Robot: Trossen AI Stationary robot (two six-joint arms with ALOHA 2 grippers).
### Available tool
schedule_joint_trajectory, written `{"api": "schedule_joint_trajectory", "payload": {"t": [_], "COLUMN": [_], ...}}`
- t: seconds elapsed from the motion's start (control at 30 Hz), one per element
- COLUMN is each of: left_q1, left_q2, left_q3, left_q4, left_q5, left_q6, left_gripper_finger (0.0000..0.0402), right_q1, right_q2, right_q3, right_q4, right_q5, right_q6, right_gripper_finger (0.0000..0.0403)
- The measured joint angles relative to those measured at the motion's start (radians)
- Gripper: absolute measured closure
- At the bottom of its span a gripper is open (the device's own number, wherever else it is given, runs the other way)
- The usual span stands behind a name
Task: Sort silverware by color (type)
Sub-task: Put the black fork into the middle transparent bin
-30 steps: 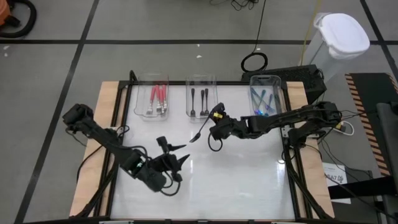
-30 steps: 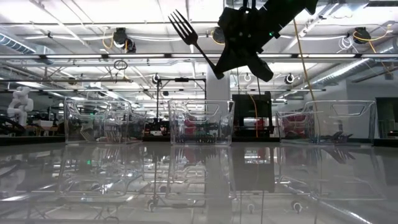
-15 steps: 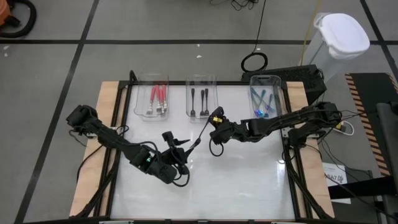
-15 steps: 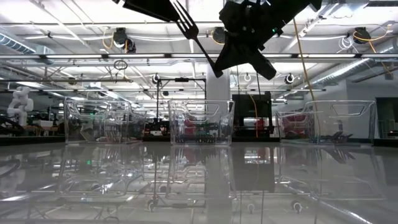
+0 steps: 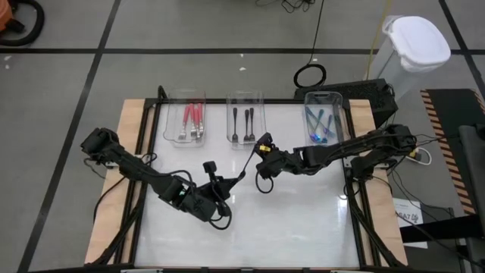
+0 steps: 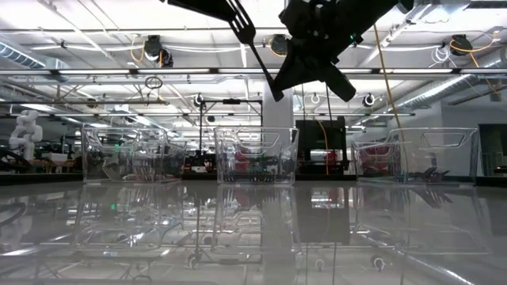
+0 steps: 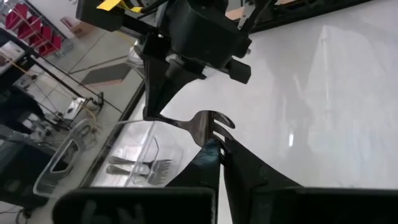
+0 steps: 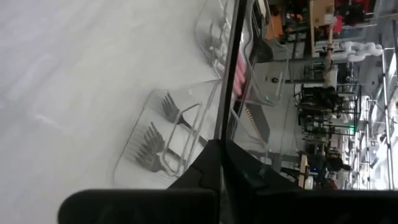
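The step in hand looks like a handover of one black-handled fork (image 5: 248,162) between the two arms, in the air over the middle of the tabletop (image 5: 303,220).

Nearest the front edge, the left tool (image 5: 236,179) reaches up toward the fork's tined end. In the left wrist view its fingers (image 7: 208,163) lie close together just under the tines, so it appears clenched on the fork, though the contact itself is hard to confirm.

Just beyond, the right tool (image 5: 260,152) is clenched on the fork's handle.

To do this well, the right tool should probably let go only once the left grip is firm, and the left arm should pull away along the fork's length so that it does not twist.

At the far edge stand three clear trays: red-handled forks in the left tray (image 5: 186,97), black ones in the middle tray (image 5: 245,98), blue ones in the right tray (image 5: 323,97). The middle tray seems the likely destination.
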Motion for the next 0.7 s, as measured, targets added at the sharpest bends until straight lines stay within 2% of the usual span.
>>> {"api": "schedule_joint_trajectory", "payload": {"t": [0.17, 0.37, 0.53, 0.7], "left_q1": [-0.001, -0.03, -0.08, -0.122], "left_q2": [0.0, 0.001, 0.016, 0.015], "left_q3": [0.0, 0.001, 0.001, 0.001], "left_q4": [-0.002, -0.056, -0.122, -0.166], "left_q5": [0.001, -0.009, -0.041, -0.098], "left_q6": [-0.003, 0.067, 0.149, 0.153], "left_gripper_finger": [0.0395, 0.0399, 0.04, 0.0401], "right_q1": [0.002, 0.008, 0.002, -0.014], "right_q2": [0.0, -0.001, -0.027, -0.047], "right_q3": [0.0, 0.0, 0.0, 0.001], "right_q4": [-0.026, -0.051, -0.188, -0.304], "right_q5": [-0.044, 0.014, 0.033, -0.005], "right_q6": [-0.01, 0.071, 0.304, 0.591], "right_gripper_finger": [0.0384, 0.0315, 0.0261, 0.0238]}}
